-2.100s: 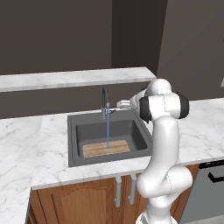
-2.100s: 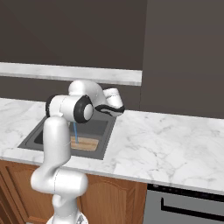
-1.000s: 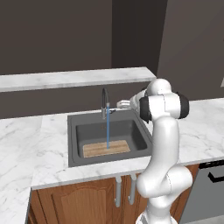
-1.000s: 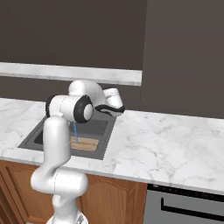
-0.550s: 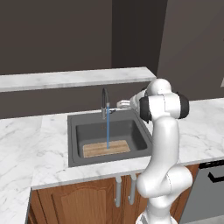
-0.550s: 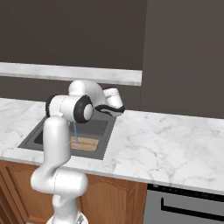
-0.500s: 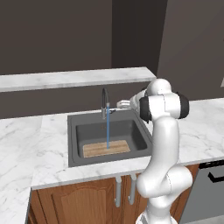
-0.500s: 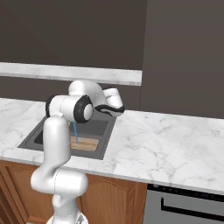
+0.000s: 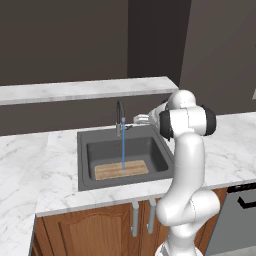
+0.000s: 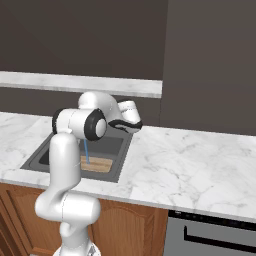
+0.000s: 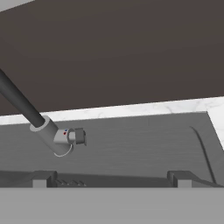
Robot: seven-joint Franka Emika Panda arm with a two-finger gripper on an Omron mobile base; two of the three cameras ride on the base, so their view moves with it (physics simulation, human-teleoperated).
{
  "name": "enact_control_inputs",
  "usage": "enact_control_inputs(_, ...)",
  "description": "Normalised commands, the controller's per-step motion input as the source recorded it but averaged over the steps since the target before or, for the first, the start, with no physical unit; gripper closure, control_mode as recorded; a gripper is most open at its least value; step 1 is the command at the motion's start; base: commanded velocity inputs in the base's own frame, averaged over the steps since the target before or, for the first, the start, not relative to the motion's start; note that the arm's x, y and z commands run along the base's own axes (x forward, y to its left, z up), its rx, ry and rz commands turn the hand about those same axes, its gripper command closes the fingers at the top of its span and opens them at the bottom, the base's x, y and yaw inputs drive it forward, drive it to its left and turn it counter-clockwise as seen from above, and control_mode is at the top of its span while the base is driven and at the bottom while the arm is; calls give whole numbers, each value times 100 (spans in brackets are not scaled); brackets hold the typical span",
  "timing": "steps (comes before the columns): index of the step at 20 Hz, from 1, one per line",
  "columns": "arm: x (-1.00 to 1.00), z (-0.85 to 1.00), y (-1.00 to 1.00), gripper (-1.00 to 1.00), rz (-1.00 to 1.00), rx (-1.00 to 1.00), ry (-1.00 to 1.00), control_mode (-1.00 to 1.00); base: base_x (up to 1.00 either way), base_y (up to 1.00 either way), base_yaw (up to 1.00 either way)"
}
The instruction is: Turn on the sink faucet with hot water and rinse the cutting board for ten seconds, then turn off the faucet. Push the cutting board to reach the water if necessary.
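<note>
White marble counter (image 9: pixel 30 165) surrounds the sink (image 9: pixel 87 177), dark wall behind; gripper (image 9: pixel 141 119) wide open, empty.

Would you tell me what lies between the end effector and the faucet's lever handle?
Nothing: in the hand view, bare sink rim separates the open end effector from the lever handle.

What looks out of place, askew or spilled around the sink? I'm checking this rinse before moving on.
Nothing stands out. The thin blue water stream falls straight from the dark-grey gooseneck faucet onto the light-brown wooden cutting board, which lies flat on the floor of the dark grey sink. No water shows on the white marble counter.
</note>
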Motion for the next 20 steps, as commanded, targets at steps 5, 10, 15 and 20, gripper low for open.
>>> enact_control_inputs(5, 0, 0, 0, -100, 0, 0, 0, -100, 0, 0, 0)
enact_control_inputs(10, 0, 0, 0, -100, 0, 0, 0, -100, 0, 0, 0)
enact_control_inputs(15, 0, 0, 0, -100, 0, 0, 0, -100, 0, 0, 0)
enact_control_inputs(20, 0, 0, 0, -100, 0, 0, 0, -100, 0, 0, 0)
